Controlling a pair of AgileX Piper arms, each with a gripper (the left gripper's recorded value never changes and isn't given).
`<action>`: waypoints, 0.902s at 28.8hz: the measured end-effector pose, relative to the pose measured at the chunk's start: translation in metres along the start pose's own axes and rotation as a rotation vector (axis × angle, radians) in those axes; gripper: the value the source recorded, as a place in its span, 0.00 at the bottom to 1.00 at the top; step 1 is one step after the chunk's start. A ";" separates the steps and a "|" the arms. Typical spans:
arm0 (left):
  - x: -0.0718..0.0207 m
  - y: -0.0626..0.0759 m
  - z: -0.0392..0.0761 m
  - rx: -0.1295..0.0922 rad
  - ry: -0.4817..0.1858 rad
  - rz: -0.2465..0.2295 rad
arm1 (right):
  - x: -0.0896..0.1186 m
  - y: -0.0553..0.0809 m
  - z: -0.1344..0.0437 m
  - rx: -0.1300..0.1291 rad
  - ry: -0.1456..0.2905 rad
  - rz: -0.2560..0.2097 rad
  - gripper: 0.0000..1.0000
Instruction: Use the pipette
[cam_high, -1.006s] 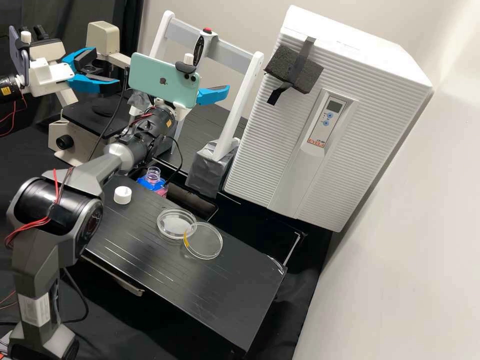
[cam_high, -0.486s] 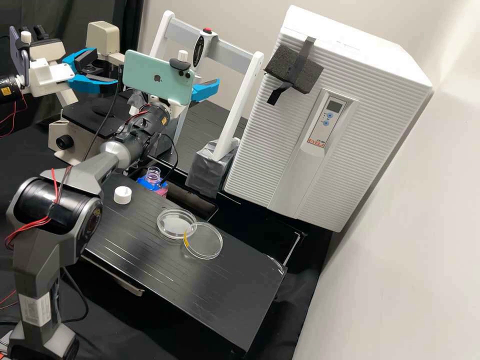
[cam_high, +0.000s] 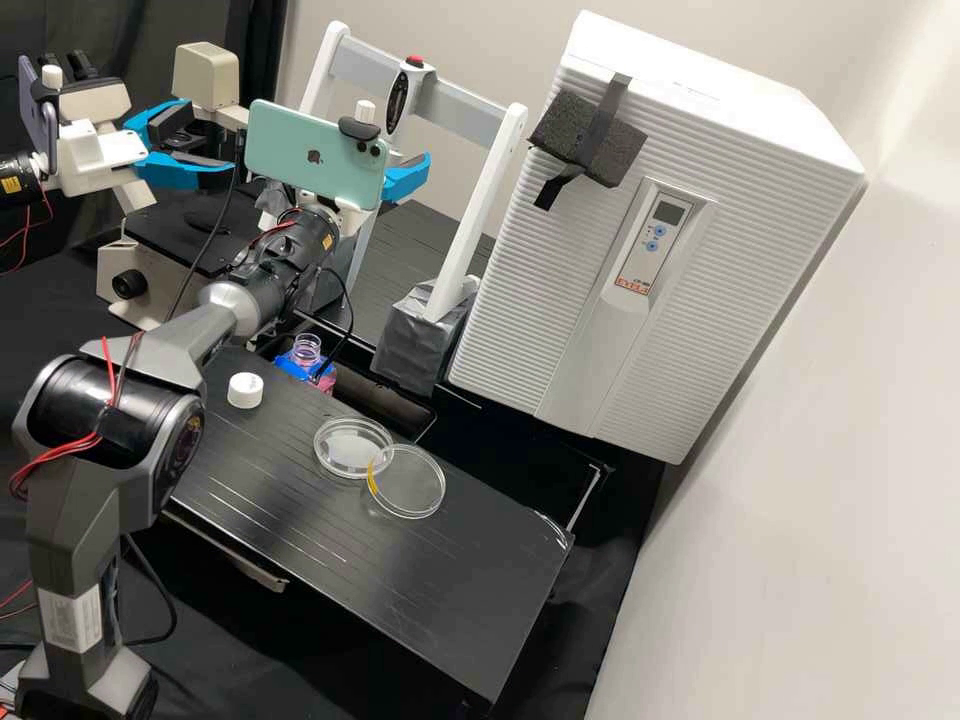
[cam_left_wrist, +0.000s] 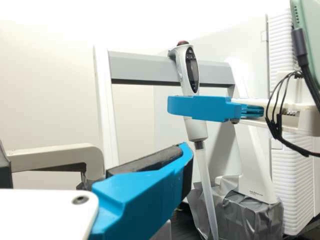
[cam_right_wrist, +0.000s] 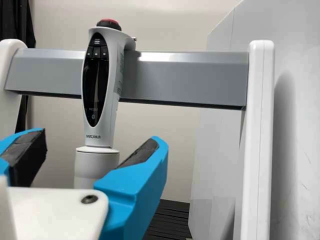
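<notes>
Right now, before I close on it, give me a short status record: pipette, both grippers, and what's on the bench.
Pipette: upright, hanging on the rack, clear tip fitted.
Right gripper: open, one finger on each side of the pipette's lower body; contact not clear.
Left gripper: open, holding nothing, above the microscope.
Bench: two clear dishes with edges overlapping; open bottle of pink liquid; white cap lying apart from it.

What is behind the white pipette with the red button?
The grey crossbar of the white stand, then a pale wall. The white pipette covers the bit of bar right behind it.
</notes>
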 end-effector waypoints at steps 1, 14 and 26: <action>0.0000 0.000 0.000 0.000 0.000 0.000 | 0.000 0.000 0.000 -0.002 0.000 0.000 0.00; 0.0000 0.000 0.000 -0.002 0.000 0.000 | 0.000 -0.003 -0.003 -0.012 0.005 -0.006 0.00; 0.0000 0.000 0.000 -0.007 0.000 0.000 | 0.000 -0.003 -0.003 -0.023 0.005 -0.007 0.00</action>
